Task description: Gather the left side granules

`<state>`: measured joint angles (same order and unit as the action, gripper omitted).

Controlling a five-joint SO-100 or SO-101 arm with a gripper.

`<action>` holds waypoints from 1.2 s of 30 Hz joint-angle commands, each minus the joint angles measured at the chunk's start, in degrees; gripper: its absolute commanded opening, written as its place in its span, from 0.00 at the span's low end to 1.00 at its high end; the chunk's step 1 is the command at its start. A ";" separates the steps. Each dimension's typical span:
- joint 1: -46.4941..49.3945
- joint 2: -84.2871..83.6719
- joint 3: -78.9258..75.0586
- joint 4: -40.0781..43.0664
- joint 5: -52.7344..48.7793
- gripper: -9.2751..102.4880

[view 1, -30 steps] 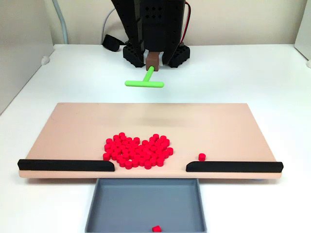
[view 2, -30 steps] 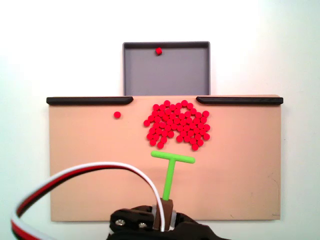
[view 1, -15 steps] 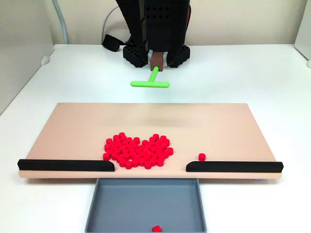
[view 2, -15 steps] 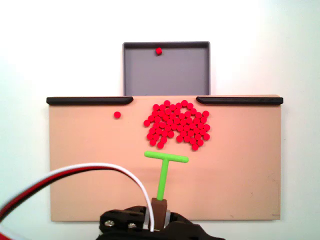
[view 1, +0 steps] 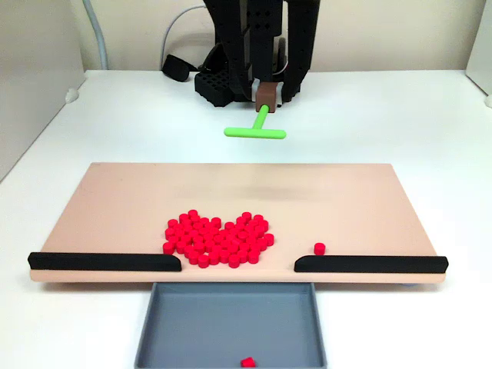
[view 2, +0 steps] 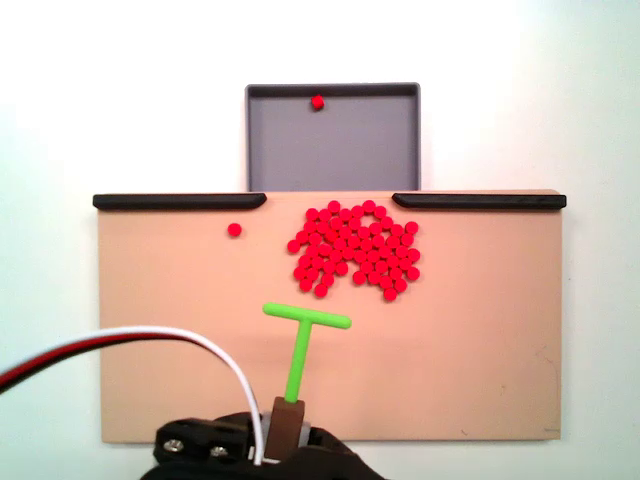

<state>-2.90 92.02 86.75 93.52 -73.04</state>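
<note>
End effector clamped on the green stick, raised over the board's far part; granules piled centrally, one stray right. From above, that stray lies left, ungathered; tray holds one.

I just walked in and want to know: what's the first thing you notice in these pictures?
The big heap of bright red granules jumps out first, piled near the middle of the tan board, close to the gap between two black rails. One stray granule sits apart by a rail, and another lies in the grey tray past the gap. Next comes the green T-shaped stick in the gripper, hanging short of the heap.
</note>
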 commanded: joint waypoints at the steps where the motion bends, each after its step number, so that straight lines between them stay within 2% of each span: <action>1: -1.05 0.53 -1.32 -0.18 1.49 0.08; 21: -7.82 -0.97 -1.58 -0.26 14.59 0.08; 36: -13.01 -10.37 -10.37 -0.26 38.14 0.08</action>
<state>-14.94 82.27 79.01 93.08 -39.46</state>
